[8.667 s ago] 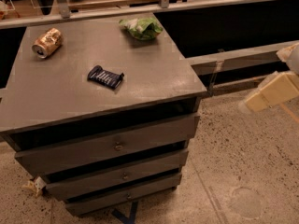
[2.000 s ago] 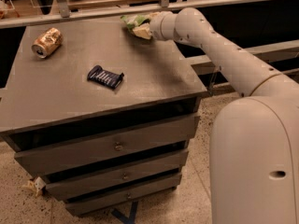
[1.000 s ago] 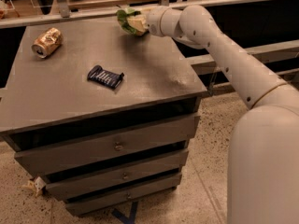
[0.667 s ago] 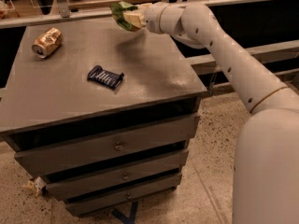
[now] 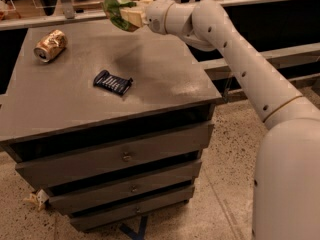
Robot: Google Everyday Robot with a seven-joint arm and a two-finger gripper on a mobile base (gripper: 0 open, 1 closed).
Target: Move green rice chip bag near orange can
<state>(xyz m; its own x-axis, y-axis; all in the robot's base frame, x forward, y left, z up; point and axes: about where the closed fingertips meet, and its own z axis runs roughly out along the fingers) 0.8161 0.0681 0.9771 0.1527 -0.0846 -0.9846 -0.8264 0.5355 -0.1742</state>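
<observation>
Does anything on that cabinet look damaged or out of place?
The orange can looks dented and lies on its side at the far left corner of the cabinet top. A dark wrapper lies flat mid-top. The gripper holds the green bag in the air above the back edge.

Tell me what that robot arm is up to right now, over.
Arm's gripper shut on green bag, held above the table back edge. Orange can lying back left. Dark wrapper nearer the front, not between them.
</observation>
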